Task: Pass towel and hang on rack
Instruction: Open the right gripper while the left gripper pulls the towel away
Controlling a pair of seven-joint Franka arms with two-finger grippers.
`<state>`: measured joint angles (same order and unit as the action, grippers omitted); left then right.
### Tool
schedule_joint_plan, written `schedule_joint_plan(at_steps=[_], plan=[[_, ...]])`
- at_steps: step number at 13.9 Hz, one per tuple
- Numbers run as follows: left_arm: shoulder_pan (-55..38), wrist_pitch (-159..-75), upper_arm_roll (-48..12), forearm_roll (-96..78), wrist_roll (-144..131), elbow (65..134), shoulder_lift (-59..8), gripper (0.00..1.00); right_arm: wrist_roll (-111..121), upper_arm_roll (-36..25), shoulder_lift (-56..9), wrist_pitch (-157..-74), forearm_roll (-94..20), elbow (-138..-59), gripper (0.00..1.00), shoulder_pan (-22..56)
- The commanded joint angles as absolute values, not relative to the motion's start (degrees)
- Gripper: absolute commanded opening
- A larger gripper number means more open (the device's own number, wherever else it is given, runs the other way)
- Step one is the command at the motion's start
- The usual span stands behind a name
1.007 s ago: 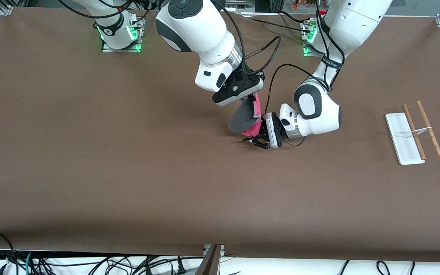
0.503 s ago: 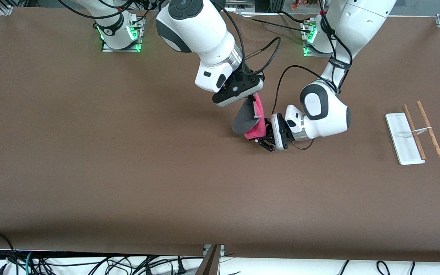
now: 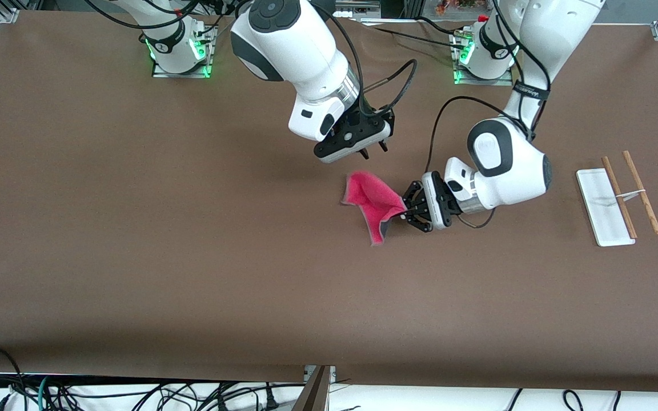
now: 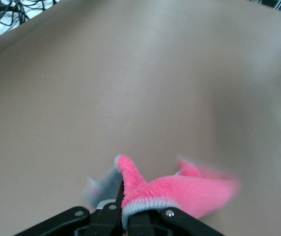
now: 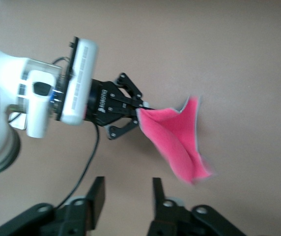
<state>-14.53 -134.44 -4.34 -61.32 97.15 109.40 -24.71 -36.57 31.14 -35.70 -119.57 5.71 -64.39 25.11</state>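
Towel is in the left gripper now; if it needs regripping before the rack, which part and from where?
Probably take the free pink flap of the towel, coming from above. The left gripper pinches only one stitched corner, so the rest hangs loose toward the right arm's end and should gather easily. The open right gripper hangs just over it. The rack stands toward the left arm's end.

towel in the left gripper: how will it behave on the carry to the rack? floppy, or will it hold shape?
Likely floppy: the towel hangs folded and drooping from the left gripper, pinched only at one edge. Probably light, since that small pinch carries it. It may swing or flap on the way to the rack, so draping over the rods could need a slow approach. The right gripper is open, above it.
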Motion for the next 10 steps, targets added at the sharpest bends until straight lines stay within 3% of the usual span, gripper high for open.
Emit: schedule_joint_plan(at_steps=[1,3,10], plan=[[-12.58,-132.02,-4.39,-55.74,92.21,110.48,-20.75,0.0,-36.83,31.2,-35.33,-116.3,6.5,-63.63,1.0,23.47],[-9.68,-130.96,-4.39,-50.56,89.75,110.83,-18.29,0.0,-36.74,30.94,-34.55,-112.95,6.68,-63.54,1.0,22.68],[3.05,-114.46,-4.39,-31.74,76.82,110.74,-4.06,0.0,-27.09,30.06,-34.01,-101.09,7.56,-63.46,1.0,14.52]])
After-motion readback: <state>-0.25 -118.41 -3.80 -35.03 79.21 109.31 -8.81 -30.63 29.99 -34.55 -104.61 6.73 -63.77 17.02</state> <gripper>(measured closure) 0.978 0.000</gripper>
